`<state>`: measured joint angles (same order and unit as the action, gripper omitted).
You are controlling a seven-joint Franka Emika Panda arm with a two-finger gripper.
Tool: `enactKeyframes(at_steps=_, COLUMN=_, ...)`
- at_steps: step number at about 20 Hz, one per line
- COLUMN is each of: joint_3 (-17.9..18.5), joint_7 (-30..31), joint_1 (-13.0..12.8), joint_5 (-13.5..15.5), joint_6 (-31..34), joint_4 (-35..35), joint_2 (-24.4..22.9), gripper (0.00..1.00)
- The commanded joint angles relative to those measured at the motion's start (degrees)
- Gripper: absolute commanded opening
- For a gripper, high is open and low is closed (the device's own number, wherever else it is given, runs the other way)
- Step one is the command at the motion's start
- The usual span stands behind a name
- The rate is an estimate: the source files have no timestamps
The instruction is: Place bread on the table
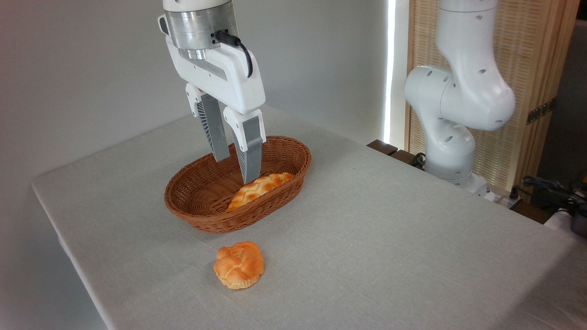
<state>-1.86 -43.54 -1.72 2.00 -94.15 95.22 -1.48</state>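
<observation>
The bread [239,265], a small round golden-orange bun with a knotted top, lies on the light grey cloth of the table [390,238], just in front of the wicker basket [202,215]. My gripper [235,170] hangs high in front of the basket, well apart from the bun. Its two grey fingers are spread and point down, with nothing between them. The near fingertip [250,176] is high up, seen against a longer braided loaf [259,188] that rests inside the basket.
The arm's white base [451,137] stands off the table's far right edge, with cables and dark gear [550,190] beside it. A grey wall runs behind the table. The table's left edge drops off near the basket.
</observation>
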Motion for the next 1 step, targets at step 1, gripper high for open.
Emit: enactKeyframes(at_steps=1, joint_3=0.4, joint_7=0.0, joint_1=0.2, joint_5=-0.8, joint_6=1.9, joint_4=-1.3, joint_2=-0.1, gripper=1.00)
